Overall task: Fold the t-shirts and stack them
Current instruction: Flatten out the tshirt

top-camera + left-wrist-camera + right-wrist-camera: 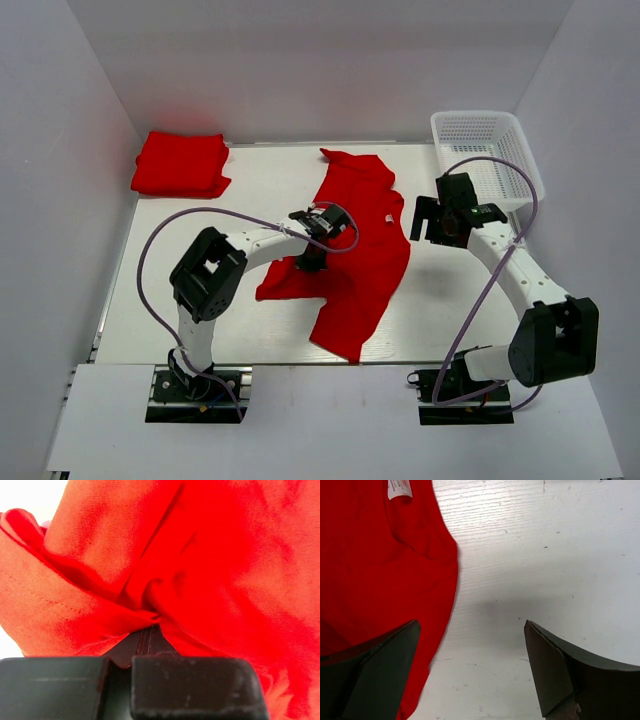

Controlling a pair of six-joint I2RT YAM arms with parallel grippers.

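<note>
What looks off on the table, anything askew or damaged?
The loose t-shirt lies crumpled and diagonal mid-table, bunched where the left gripper pinches it. The folded stack at the far-left corner looks tidy, the basket upright. No damage visible.

Table (260, 180): spread shirt (355, 250) at centre. Folded shirts (180, 165) in far left corner, basket (475, 116) in far right corner. Left gripper (312, 262) on spread shirt's left part. Right gripper (430, 228) just right of it, before basket.
</note>
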